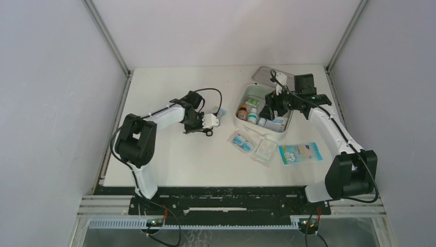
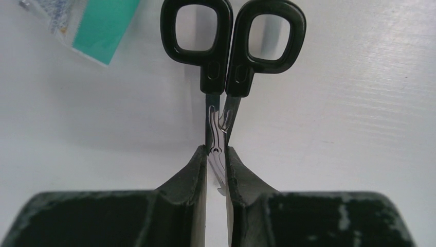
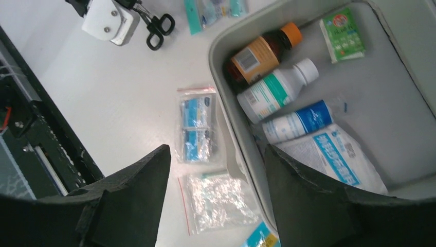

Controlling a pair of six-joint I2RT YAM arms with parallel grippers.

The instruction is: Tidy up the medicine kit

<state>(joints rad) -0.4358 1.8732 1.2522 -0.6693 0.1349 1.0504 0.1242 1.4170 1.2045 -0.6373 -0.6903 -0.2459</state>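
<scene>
Our left pincer [image 2: 217,157] pinches black-handled steel scissors [image 2: 210,77], right pincer [image 3: 216,154] spread over the white plastic box [image 3: 401,92] already holding bottles [image 3: 277,90]; clear packets [image 3: 195,128] lie outside.

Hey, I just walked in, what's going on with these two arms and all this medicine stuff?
The left end effector is shut on the blades of black scissors, out on the table left of the open kit. The right end effector hangs open over the kit's rim. Bottles lie inside the kit, and several packets lie on the table beside it.
</scene>
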